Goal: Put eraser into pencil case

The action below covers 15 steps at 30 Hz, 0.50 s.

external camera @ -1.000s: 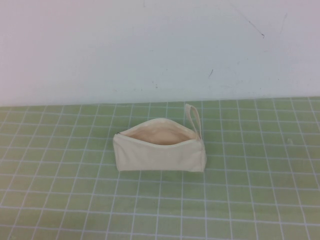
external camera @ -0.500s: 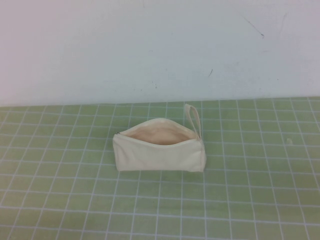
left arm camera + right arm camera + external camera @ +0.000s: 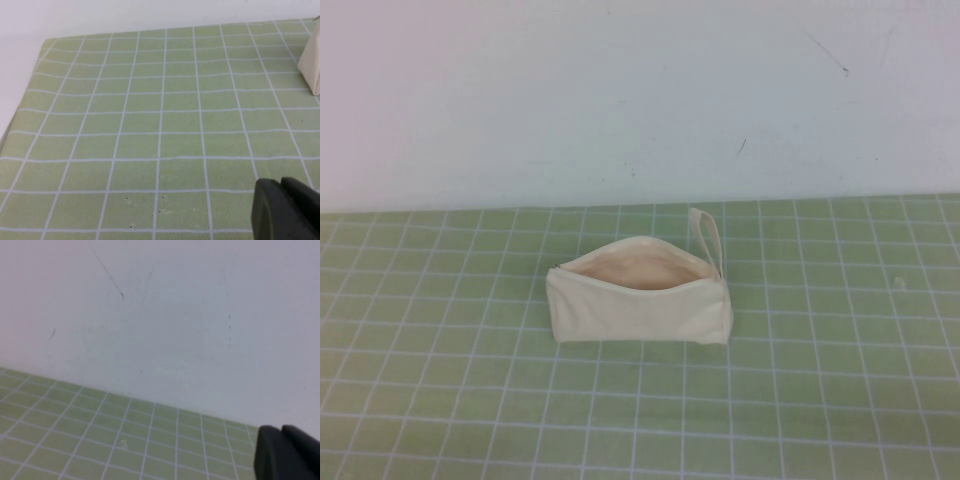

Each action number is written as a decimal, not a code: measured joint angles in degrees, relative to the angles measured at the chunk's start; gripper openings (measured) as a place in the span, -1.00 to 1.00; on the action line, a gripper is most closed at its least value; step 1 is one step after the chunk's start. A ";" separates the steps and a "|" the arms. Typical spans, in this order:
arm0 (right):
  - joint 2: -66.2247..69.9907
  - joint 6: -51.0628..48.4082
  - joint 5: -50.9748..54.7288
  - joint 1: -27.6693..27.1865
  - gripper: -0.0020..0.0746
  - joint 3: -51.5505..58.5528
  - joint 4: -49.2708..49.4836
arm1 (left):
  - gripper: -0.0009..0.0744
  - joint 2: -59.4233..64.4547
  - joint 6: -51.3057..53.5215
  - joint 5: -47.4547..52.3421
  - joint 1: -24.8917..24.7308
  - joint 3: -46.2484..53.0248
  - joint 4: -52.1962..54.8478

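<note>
The cream pencil case (image 3: pixel 638 300) lies open in the middle of the green grid mat, its peach lining showing and its loop strap (image 3: pixel 707 240) at its far right end. One end of it shows in the left wrist view (image 3: pixel 312 62). The eraser is not in view in any frame. My left gripper (image 3: pixel 281 187) is shut and empty, low over bare mat well away from the case. My right gripper (image 3: pixel 281 432) is shut and empty, facing the white wall near the mat's back edge. Neither gripper shows in the high view.
The green grid mat (image 3: pixel 820 380) covers the table up to the white back wall (image 3: pixel 620 100). The mat's left edge shows in the left wrist view (image 3: pixel 20 107).
</note>
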 joint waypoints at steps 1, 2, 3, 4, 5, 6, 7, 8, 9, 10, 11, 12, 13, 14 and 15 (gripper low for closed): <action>0.00 0.26 -0.58 0.00 -0.94 0.00 0.00 | -0.98 0.00 0.00 0.00 0.00 0.00 0.00; 0.00 0.36 -0.99 0.00 -0.94 0.00 0.34 | -0.98 0.00 0.00 0.00 0.00 0.00 0.00; -0.10 0.51 -1.10 0.00 -0.94 0.00 1.25 | -0.98 0.00 0.00 0.00 0.00 0.00 0.00; -0.38 0.15 -1.10 0.00 -0.94 0.00 3.17 | -0.98 0.00 0.00 0.00 0.00 0.00 0.00; -0.90 -0.75 -0.85 0.00 -0.95 0.00 5.67 | -0.98 0.00 0.00 0.00 0.00 0.00 0.00; -1.39 -2.07 -0.43 0.00 -0.95 0.00 8.41 | -0.98 0.00 0.00 0.00 0.00 0.00 0.00; -1.85 -3.65 0.43 0.00 -0.94 0.00 10.68 | -0.98 0.00 0.00 0.00 0.00 0.00 0.00; -2.17 -5.26 1.65 -0.10 -0.95 0.00 12.23 | -0.98 0.00 0.00 0.00 0.00 0.00 0.00; -2.46 -6.19 3.12 -0.09 -0.95 0.00 13.21 | -0.98 0.00 0.00 0.00 0.00 0.00 0.00; -2.61 -6.84 4.83 -0.35 -0.95 0.00 14.26 | -0.98 0.00 0.00 0.00 0.00 0.00 0.00; -2.85 -7.17 6.93 -0.65 -0.95 0.00 15.25 | -0.98 0.00 0.00 0.00 0.00 0.00 0.00; -2.97 -7.27 8.66 -0.71 -0.95 0.00 15.87 | -0.98 0.00 0.00 0.00 0.00 0.00 0.00; -2.97 -7.27 11.06 -0.99 -0.95 0.00 16.31 | -0.98 0.00 0.00 0.00 0.00 0.00 0.00; -2.97 -6.65 13.58 -1.23 -0.95 0.00 16.57 | -0.98 0.00 0.00 0.00 0.00 0.00 0.00; -2.97 -6.13 15.62 -1.51 -0.94 0.00 16.85 | -0.98 0.00 0.00 0.00 0.00 0.00 0.00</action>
